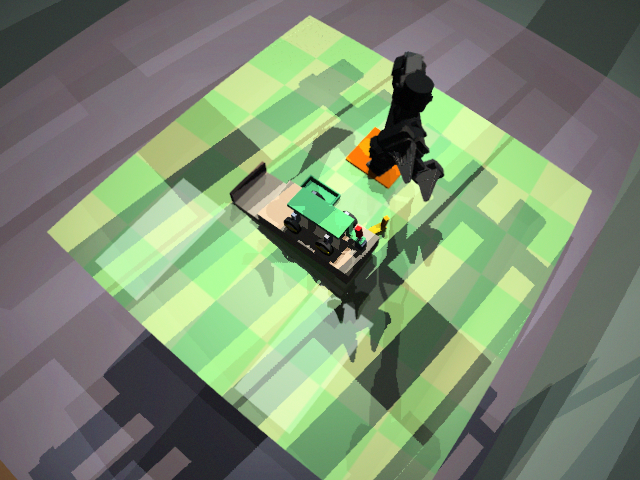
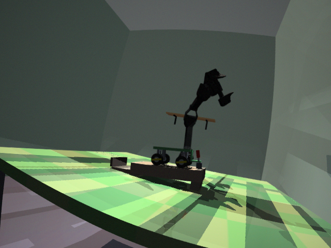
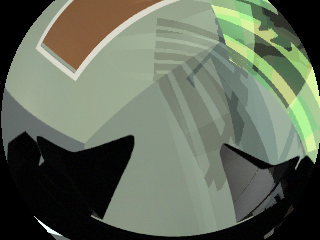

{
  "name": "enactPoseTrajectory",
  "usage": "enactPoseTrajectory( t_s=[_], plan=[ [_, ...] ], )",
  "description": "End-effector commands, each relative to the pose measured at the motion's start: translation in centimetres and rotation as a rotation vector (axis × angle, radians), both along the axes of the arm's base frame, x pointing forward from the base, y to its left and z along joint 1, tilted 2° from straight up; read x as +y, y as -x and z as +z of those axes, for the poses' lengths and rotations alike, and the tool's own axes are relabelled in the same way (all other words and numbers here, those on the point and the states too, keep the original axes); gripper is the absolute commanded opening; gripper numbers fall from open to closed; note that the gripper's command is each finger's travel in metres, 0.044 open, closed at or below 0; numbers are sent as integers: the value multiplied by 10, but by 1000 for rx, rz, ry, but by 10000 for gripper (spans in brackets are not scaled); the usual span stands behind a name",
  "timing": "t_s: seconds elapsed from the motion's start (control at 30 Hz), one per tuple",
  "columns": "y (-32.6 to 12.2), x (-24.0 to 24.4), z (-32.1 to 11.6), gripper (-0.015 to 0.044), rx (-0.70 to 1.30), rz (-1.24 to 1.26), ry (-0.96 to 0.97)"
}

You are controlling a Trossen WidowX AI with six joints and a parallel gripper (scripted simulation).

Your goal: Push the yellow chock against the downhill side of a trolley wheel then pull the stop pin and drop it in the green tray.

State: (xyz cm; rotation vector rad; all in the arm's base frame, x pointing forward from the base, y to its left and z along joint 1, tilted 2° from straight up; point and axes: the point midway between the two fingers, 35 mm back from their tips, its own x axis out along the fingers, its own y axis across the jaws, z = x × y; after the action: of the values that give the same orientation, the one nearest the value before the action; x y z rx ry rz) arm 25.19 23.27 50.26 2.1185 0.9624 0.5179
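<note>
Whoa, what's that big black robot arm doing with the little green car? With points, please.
Nothing is being handled right now. The black robot gripper (image 1: 415, 190) (image 2: 227, 84) (image 3: 179, 146) is wide open, up in the air away from the green-topped trolley (image 1: 321, 210) (image 2: 170, 149). The trolley stands on the brown ramp (image 1: 275, 210) (image 2: 165, 171), with the red-headed stop pin (image 1: 358, 230) (image 2: 198, 154) in place at one end. The yellow chock (image 1: 383, 225) is beside the ramp, not against a wheel, so the job is still to do.

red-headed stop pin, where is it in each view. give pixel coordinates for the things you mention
Top: red-headed stop pin (image 1: 358, 230) (image 2: 197, 154) right of centre, at the trolley's (image 1: 320, 209) (image 2: 170, 148) right end.
Exterior: right of centre, below mid-height, upright at the trolley's right end.
Wrist: not in it.
Shared landmark: the green checkered table top (image 1: 206, 330) (image 2: 106, 197) (image 3: 300, 120), in all three.
</note>
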Motion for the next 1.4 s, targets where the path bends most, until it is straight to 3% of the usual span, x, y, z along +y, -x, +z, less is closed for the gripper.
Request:
enactPoseTrajectory(
  t_s=[0.0, 0.23, 0.47, 0.67, 0.8, 1.37],
  plan=[
    [-1, 1, -3, 374, 11, 0, 5],
    [-3, 17, -126, 190, 430, -24, 235],
    [34, 0, -247, 190, 840, -105, 548],
    [85, -43, -320, 190, 1130, -220, 864],
    [108, -66, -339, 190, 1228, -278, 1006],
    [107, -64, -377, 190, 1228, -278, 1006]
  ],
)
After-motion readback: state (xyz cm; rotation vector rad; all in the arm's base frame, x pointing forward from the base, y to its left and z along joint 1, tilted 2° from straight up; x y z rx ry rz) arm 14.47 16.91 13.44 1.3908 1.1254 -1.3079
